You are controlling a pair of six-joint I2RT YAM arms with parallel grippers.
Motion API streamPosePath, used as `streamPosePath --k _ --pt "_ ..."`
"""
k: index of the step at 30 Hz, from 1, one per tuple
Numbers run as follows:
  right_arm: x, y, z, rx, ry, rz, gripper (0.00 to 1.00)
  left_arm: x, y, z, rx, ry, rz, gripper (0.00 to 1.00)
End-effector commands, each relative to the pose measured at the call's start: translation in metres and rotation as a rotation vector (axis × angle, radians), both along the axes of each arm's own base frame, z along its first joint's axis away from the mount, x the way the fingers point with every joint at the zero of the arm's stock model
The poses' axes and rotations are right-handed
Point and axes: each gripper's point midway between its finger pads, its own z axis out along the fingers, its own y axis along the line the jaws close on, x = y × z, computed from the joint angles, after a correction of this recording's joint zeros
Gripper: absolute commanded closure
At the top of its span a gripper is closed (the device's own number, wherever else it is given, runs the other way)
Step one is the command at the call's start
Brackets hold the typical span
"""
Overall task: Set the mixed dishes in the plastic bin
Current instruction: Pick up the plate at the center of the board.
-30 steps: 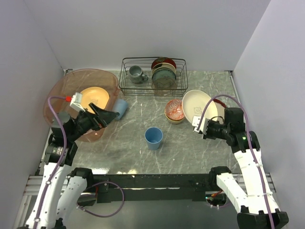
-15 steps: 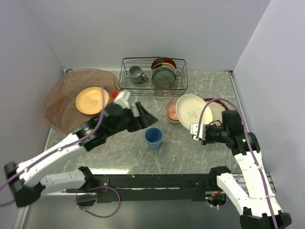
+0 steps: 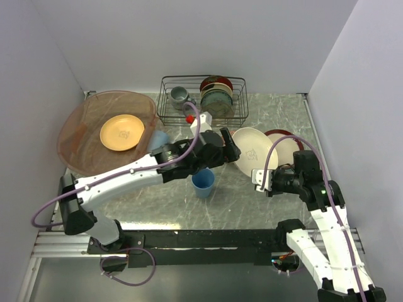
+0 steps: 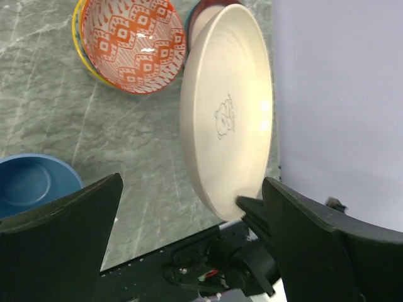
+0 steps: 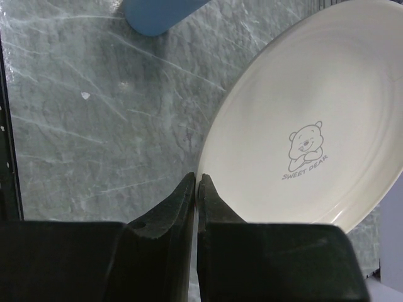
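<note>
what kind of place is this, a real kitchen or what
Probably a robot lab cell, not a kitchen: bare white walls box in a marble-look table, robot arms mounted on a metal frame, a wire dish rack and plastic bin as props.

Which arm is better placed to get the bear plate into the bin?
Left, probably. The right pincer pinches the rim of the bear plate, but the bin lies far left, on the left arm's side; the left pincer is open, facing that plate.

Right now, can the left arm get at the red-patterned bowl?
Likely yes: left gripper is open near the red-patterned bowl, nothing covering it. Only crowding: the cream plate, tilted in the right gripper, close beside.
</note>
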Motion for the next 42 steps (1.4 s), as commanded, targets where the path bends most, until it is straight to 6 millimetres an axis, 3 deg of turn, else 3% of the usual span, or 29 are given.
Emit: streamPosePath --k 1,7,20,33,36,39,40,42 --pt "0.0 0.008 0.011 0.029 -0.053 0.042 1.0 0.01 -0.005 0.0 0.052 -0.013 0.059 0.01" --pt "-0.001 0.012 0.015 0.03 -0.057 0.065 1.0 0.016 -0.008 -0.012 0.135 -0.017 0.076 0.07" --pt "0.002 0.023 0.02 0.015 -0.063 0.125 1.0 0.023 -0.001 -0.027 0.223 -0.026 0.104 0.36" --pt "0.007 0.038 0.032 0.004 -0.079 0.158 1.0 0.023 0.005 -0.035 0.263 -0.029 0.108 0.45" --pt "0.007 0.043 0.035 0.001 -0.08 0.171 1.0 0.022 0.009 -0.035 0.27 -0.032 0.113 0.52" --pt "0.006 0.048 0.036 0.0 -0.077 0.187 1.0 0.022 0.015 -0.031 0.267 -0.038 0.121 0.68" --pt "0.007 0.049 0.036 0.0 -0.076 0.186 1.0 0.021 0.016 -0.031 0.267 -0.039 0.12 0.81" --pt "0.007 0.051 0.036 0.001 -0.068 0.185 1.0 0.021 0.021 -0.031 0.263 -0.035 0.122 0.94"
